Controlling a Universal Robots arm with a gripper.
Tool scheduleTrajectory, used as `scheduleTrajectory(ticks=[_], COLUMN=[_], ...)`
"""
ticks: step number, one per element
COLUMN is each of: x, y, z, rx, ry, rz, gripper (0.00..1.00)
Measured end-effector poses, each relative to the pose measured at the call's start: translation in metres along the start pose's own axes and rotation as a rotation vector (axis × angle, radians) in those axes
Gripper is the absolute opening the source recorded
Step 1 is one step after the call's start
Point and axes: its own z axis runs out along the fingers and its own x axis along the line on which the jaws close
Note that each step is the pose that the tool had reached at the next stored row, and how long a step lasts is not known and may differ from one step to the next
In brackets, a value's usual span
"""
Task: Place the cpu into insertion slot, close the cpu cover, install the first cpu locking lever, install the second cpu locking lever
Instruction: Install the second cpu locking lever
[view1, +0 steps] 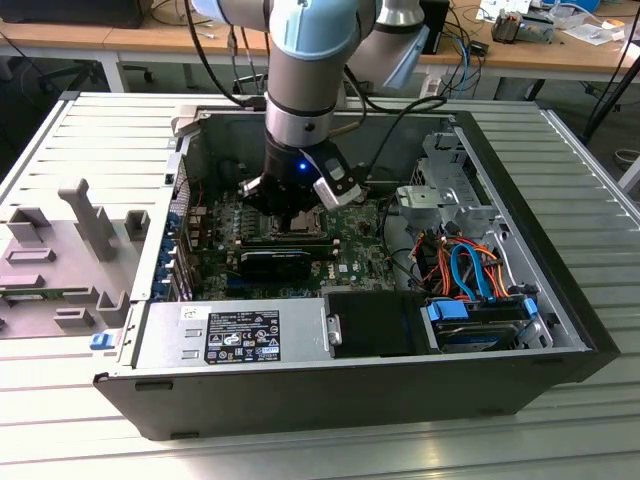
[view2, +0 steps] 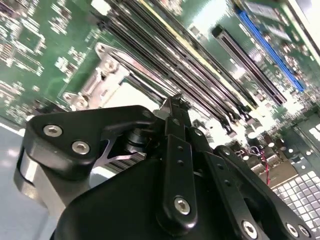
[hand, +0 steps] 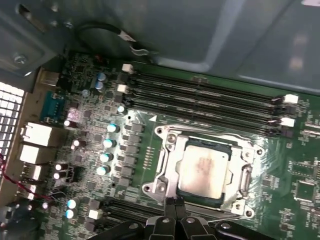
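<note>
**Chip's sitting in the socket, hand parked right over it**

Slatted grey metal surface (view1: 90, 430) with an open computer case (view1: 300, 385) lying on it, office desks and cables in the background. Inside the case there's the green board (view1: 365, 255), a power supply (view1: 235, 335) along the case's near edge and a drive bay with blue and orange cables (view1: 470, 270) toward the exterior view's right.

The arm (view1: 310, 60) reaches straight down into the case, and the hand (view1: 298, 222) is low over the middle of the board. In the first wrist view the cpu (hand: 204, 169) lies flat in the insertion slot (hand: 170, 167), silver top up, with the cpu cover (hand: 246, 176) framing it and looking down flat around the chip. The hand (hand: 175, 202) has its black fingertips pressed together, pinching nothing, right at the socket's edge. Long black memory slots (hand: 200, 97) run just beside the socket.

In the second wrist view the fingers (view2: 175, 112) point at the socket's metal frame (view2: 107, 75).
</note>
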Motion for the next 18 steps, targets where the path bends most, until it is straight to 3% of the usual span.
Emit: scheduleTrajectory(ticks=[6, 8, 13, 15, 16, 17, 18], x=[-0.0277, -0.0428, -0.0665, -0.0711, -0.0714, -0.0713, -0.0713], y=[-0.0060, -0.0092, -0.0142, -0.0151, -0.0152, -0.0153, -0.0153], z=[-0.0026, -0.0042, -0.0063, -0.0064, -0.0065, -0.0064, -0.0063], rx=[-0.0104, -0.0156, -0.0249, -0.0271, -0.0256, -0.0161, 0.0001], ry=[0.0489, 0.0744, 0.1160, 0.1248, 0.1260, 0.1282, 0.1314], rz=[0.000, 0.000, 0.001, 0.001, 0.002, 0.004, 0.007], gripper=[0.11, 0.11, 0.11, 0.11, 0.11, 0.11, 0.11])
